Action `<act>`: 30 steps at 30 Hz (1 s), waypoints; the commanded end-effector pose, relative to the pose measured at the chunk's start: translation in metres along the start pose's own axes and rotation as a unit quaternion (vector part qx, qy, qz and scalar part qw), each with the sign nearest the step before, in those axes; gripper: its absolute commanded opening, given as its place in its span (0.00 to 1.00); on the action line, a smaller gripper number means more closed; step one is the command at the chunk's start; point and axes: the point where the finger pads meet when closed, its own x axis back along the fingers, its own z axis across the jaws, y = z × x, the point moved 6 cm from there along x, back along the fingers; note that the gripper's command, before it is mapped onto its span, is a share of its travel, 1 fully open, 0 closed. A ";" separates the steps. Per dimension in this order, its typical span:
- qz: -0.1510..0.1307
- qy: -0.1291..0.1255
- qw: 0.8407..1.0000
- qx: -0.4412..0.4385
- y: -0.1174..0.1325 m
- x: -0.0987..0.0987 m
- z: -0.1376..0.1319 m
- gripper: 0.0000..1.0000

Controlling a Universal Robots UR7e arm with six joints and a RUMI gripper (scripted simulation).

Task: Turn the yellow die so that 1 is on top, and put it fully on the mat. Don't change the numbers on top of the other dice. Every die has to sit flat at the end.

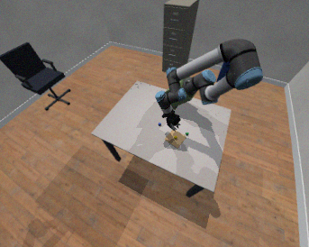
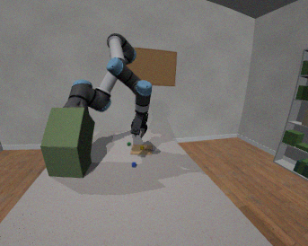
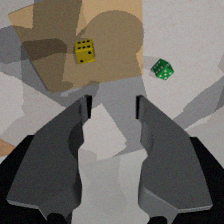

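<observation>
The yellow die (image 1: 176, 137) (image 2: 142, 148) (image 3: 85, 51) rests on the tan mat (image 1: 181, 141) (image 3: 112, 65), inside its edges. In the wrist view it shows a six-pip face, and a two-pip face on the side nearer the fingers. No one-pip face shows. My gripper (image 1: 174, 128) (image 2: 138, 136) (image 3: 113, 97) is open, its fingers partly apart with nothing between them. It hangs above the table beside the mat, and the die is beyond its left fingertip in the wrist view. The green die (image 1: 186, 133) (image 2: 128, 144) (image 3: 163, 69) and blue die (image 1: 159, 124) (image 2: 134, 164) are off the mat.
The green die stands close to one mat edge. The blue die is farther off, on another side, outside the wrist view. A large green box (image 2: 66, 144) stands on the table by the arm's base. Arm shadows cross the table and mat.
</observation>
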 end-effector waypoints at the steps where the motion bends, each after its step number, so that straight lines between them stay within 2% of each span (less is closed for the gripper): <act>1: 0.086 -0.010 0.996 -0.012 0.017 0.002 -0.001 0.21; 2: 0.087 -0.011 0.996 -0.012 0.018 0.002 -0.001 0.21; 6: 0.144 -0.032 0.989 -0.016 0.035 0.005 -0.002 0.21; 8: 0.144 -0.032 0.989 -0.016 0.035 0.005 -0.002 0.21; 11: 0.175 -0.051 0.983 -0.018 0.047 0.007 -0.003 0.21; 15: 0.203 -0.073 0.976 -0.018 0.060 0.009 -0.003 0.21; 20: 0.217 -0.087 0.972 -0.018 0.069 0.010 -0.003 0.21; 27: 0.220 -0.090 0.971 -0.018 0.070 0.010 -0.003 0.21; 28: 0.220 -0.090 0.971 -0.018 0.070 0.010 -0.003 1.00; 30: 0.220 -0.090 0.971 -0.018 0.070 0.010 -0.003 1.00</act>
